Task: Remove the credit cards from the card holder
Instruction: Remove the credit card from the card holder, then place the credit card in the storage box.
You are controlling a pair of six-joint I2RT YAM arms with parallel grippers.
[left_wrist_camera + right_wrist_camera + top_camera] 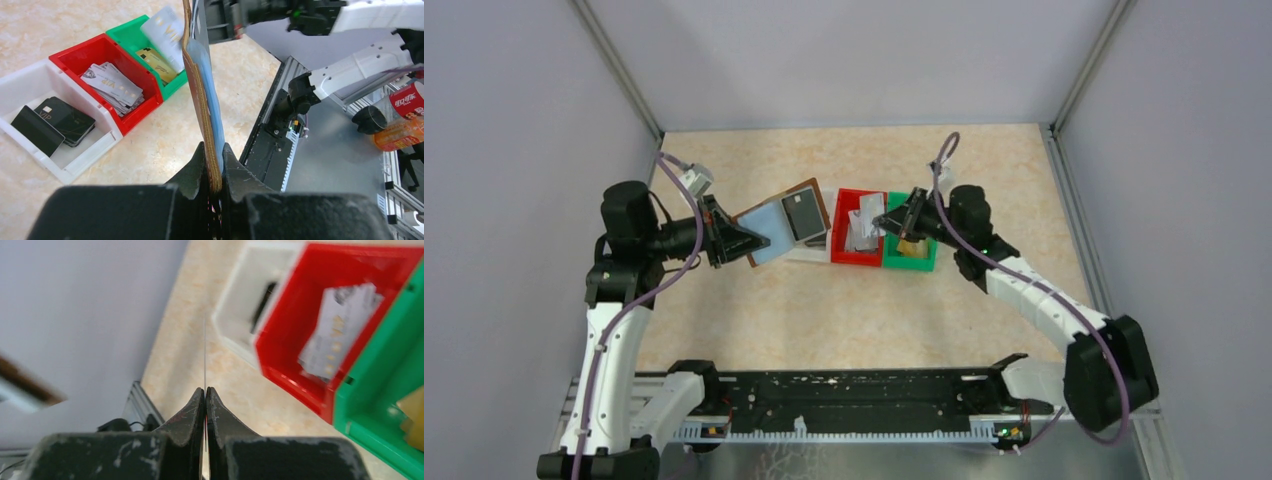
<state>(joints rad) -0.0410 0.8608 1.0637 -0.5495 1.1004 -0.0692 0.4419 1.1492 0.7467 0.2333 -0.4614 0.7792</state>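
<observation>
Left hand (pixel 214 152) clamps card holder (pixel 200 95); right hand (pixel 205 391) pinches silvery-white card (pixel 166 31).

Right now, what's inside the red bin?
A loose pile of silvery-white cards lies in the red bin. The top ones cover those beneath, so their number cannot be told.

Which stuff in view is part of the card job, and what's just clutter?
Job: card holder pinched in left hand; silvery card in right hand; black cards in white bin, silver cards in red bin, gold card in green bin.
Lying about: red-labelled drink bottle, off the table.
</observation>
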